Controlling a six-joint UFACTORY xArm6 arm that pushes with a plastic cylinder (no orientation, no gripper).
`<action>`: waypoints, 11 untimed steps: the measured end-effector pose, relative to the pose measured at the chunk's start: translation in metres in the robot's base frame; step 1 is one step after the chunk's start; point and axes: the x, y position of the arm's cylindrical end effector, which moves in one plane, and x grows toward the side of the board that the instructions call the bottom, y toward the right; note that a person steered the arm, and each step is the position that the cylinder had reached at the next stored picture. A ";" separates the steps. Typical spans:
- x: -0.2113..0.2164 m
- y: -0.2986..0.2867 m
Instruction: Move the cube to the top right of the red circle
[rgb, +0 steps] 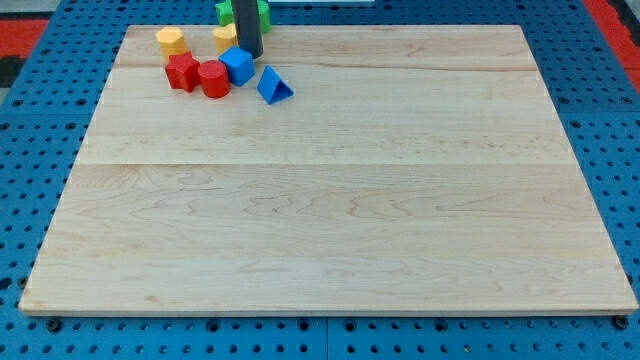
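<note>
The blue cube (238, 66) sits near the view's top left of the wooden board, touching the right side of the red circle (214, 79). My rod comes down from the view's top, and my tip (249, 56) stands just above and to the right of the blue cube, touching or almost touching it. The rod hides part of a yellow block (224, 40) and the green blocks (263, 13) behind it.
A red star-like block (182, 71) lies left of the red circle. A yellow prism (170, 41) sits at the top left. A blue triangle (272, 86) lies right of the cube. The board (330, 200) rests on a blue pegboard.
</note>
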 end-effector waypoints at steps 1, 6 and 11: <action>-0.028 0.011; 0.004 -0.043; 0.015 0.014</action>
